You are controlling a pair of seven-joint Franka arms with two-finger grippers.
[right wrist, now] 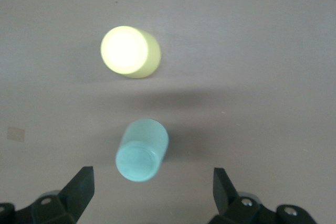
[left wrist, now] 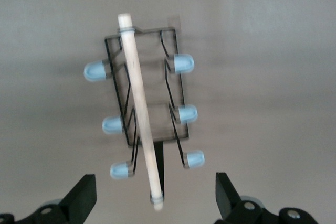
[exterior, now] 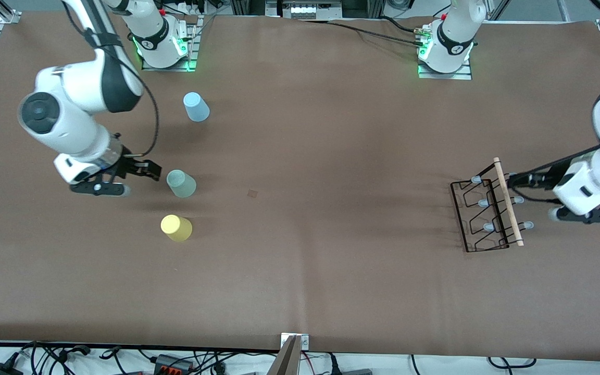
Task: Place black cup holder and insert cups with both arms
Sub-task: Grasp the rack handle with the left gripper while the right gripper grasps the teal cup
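Note:
The black cup holder [exterior: 479, 211] stands on the table at the left arm's end, its wooden rod [exterior: 508, 202] on top. My left gripper [exterior: 537, 198] is open and empty, above the rod. In the left wrist view the holder [left wrist: 149, 98] fills the middle, and the rod's end lies well below my open left gripper's [left wrist: 156, 199] fingers without touching them. The mint cup [exterior: 181, 183], yellow cup [exterior: 176, 227] and light blue cup [exterior: 196, 107] stand apart at the right arm's end. My right gripper [exterior: 136, 180] is open beside the mint cup [right wrist: 142, 150]. The yellow cup [right wrist: 128, 51] shows past it, with the right gripper [right wrist: 152, 195] empty.
A small square mark [exterior: 252, 193] lies on the brown table cover near the middle. The arms' bases [exterior: 162, 41] [exterior: 446, 49] stand along the table's edge farthest from the front camera. Cables and a bracket [exterior: 292, 346] lie along the nearest edge.

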